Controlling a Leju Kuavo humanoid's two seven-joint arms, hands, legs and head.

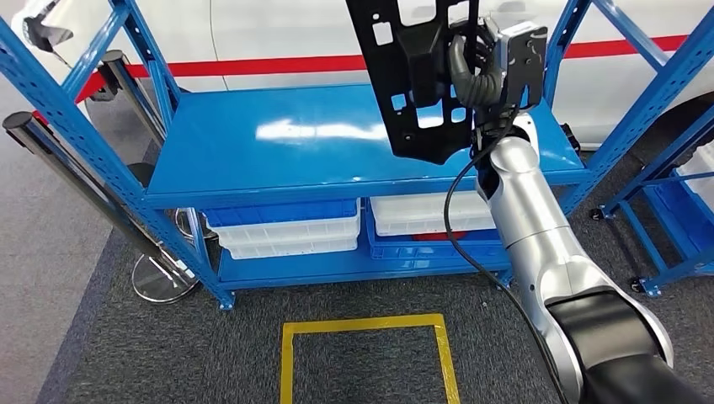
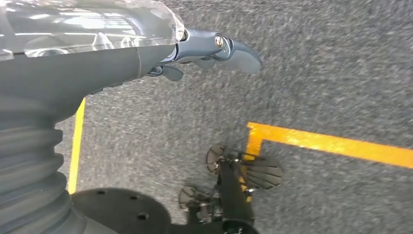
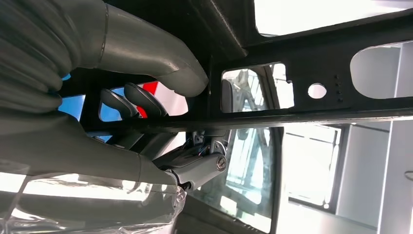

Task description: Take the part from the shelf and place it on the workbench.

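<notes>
a blue metal shelf [image 1: 278, 139] stands ahead of the robot on dark grey carpet, its glossy top deck bare and reflecting light. at about one o'clock in the head view, the right hand [image 1: 482, 63] is raised above the deck's right end, its fingers wrapped around the edge of the part [image 1: 414, 80], a flat black panel pierced with many cut-out holes. the part hangs upright in the air, clear of the deck, its upper end running out of the picture. in the right wrist view the thick grey thumb [image 3: 160, 61] presses one face of the part [image 3: 302, 68] while the dark fingers [image 3: 134, 100] curl against the other, a firm grip. white bins [image 1: 290, 231] sit on the lower deck, at about six o'clock from the part. a yellow tape square [image 1: 368, 353] marks the carpet at six o'clock. in the left wrist view the left hand [image 2: 204, 51] hangs over the carpet holding nothing, fingers loosely extended.
</notes>
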